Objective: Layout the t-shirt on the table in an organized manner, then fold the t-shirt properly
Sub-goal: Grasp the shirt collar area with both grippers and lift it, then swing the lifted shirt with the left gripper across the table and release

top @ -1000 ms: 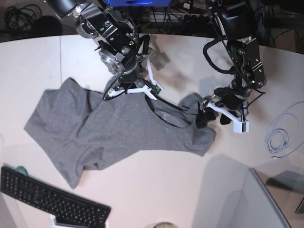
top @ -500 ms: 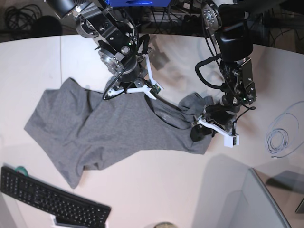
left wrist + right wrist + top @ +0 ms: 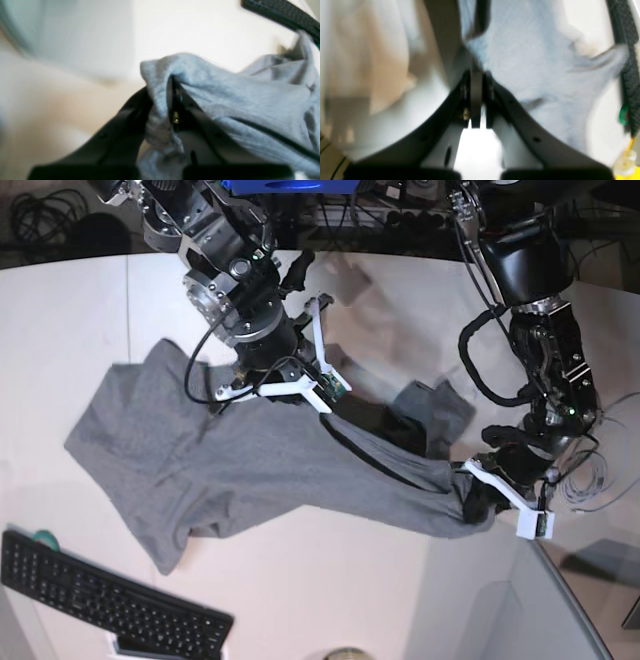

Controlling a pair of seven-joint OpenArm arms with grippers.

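Now grips the t-shirt [image 3: 250,465] with both grippers. Pinches a bunched end of it, on the right side of the base view, with the left gripper [image 3: 482,502]. Keeps those fingers squeezed tight on the cloth. Shows this up close in the left wrist view, with grey cloth folded over and caught between the two dark fingers [image 3: 130,120]. Pinches the top edge, close to the neck hole, with the right gripper [image 3: 278,388]. Presses those fingers together too, with grey cloth right at their tips in the right wrist view, though blurry there.

Stretches the shirt into a long slanted band between the two grippers. Leaves the rest of it lying on the table [image 3: 60,330], wrinkled and not flat. Spreads wide on the left side of the base view, with one corner hanging down toward the keyboard [image 3: 100,600] but not touching it. Shows one small flap of cloth lying loose between the two arms, just above the stretched band.

Has a coiled white cable [image 3: 590,475] at the right edge of the table, near the left gripper. Cannot tell front from back of the shirt.
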